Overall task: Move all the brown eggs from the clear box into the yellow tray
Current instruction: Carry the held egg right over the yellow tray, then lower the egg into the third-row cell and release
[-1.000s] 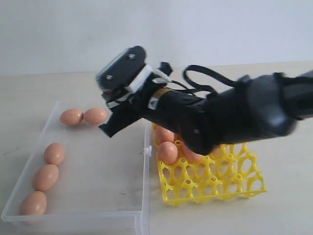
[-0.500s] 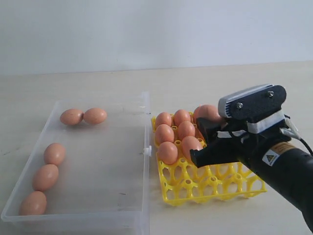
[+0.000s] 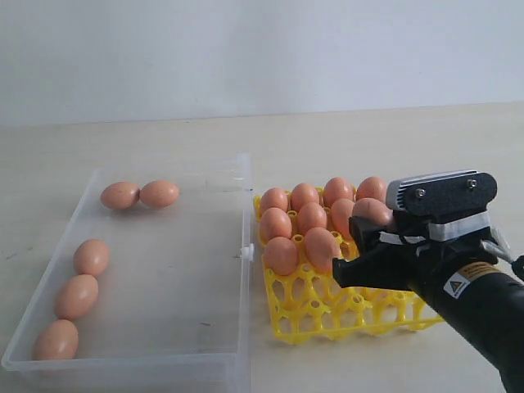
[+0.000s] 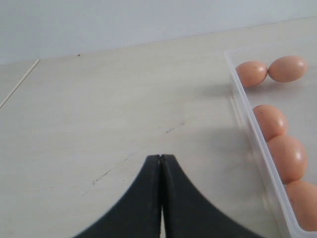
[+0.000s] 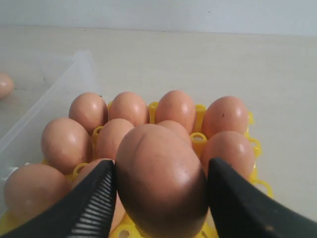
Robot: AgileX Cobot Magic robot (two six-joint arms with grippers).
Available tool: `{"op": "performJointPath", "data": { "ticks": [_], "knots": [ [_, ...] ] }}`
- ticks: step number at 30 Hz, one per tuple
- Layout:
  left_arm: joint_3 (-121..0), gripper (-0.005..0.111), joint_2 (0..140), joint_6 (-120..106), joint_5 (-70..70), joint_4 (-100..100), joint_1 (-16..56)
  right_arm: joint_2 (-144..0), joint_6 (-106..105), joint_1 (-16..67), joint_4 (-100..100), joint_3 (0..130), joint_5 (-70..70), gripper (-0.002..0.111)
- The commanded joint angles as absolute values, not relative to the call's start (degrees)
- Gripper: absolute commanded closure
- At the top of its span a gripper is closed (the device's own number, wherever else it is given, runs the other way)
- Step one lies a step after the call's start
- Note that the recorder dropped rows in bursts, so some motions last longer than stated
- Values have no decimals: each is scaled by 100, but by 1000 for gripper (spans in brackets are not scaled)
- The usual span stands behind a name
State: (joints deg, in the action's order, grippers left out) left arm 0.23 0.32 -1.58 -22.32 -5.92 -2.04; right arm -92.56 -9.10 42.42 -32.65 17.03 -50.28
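The right claw [image 5: 161,171] is closed on one brown egg [image 3: 372,210], gripping it on both flanks between its two dark fingers [image 5: 94,198] - the ribbed pad of one finger lies flat against the shell. The egg hangs just above the yellow tray [image 3: 327,311], over the tray's right half as the exterior view shows it, with nothing under it but other eggs and yellow lattice.

The tray sits on the pale surface [image 3: 368,139], close against the right wall of the clear box [image 3: 244,213], beside the box's small side latch [image 3: 243,251]. Its far row is full with four tray eggs [image 3: 304,196]. The row in front of that also carries eggs, and two more sit at the left end of the third row. The near cups (the ones closest to the exterior camera) are open lattice with hollow round posts.

Five box eggs [image 3: 91,257] lie in the clear box. Two of them touch end to end at the far wall, and three lie in a line along the left wall, each on its side.

The left claw [image 4: 160,161] is shut with its two fingers pressed tip to tip and nothing between them. It hangs over bare surface just outside the box's left wall - the five box eggs show past that wall in the left wrist view. The exterior view does not show this claw.
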Motion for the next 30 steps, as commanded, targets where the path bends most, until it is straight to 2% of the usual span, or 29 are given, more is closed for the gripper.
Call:
{"op": "performJointPath", "data": {
  "ticks": [1, 21, 23, 26, 30],
  "knots": [
    [0, 107, 0, -117, -2179, -578, -161, -9532, -781, 4203, -3255, 1711, -5362, 108],
    [0, 107, 0, -132, -2179, -578, -161, -10146, -736, 4091, -3243, 2161, -5322, 107],
    [0, 107, 0, -132, -2179, -578, -161, -10146, -736, 4091, -3243, 2161, -5300, 102],
    [0, 107, 0, -117, -2179, -578, -161, -10146, -736, 4091, -3224, 2161, -5257, 85],
    [0, 107, 0, -117, -2179, -578, -161, -10146, -736, 4091, -3260, 2161, -5195, 53]
  ]
}}
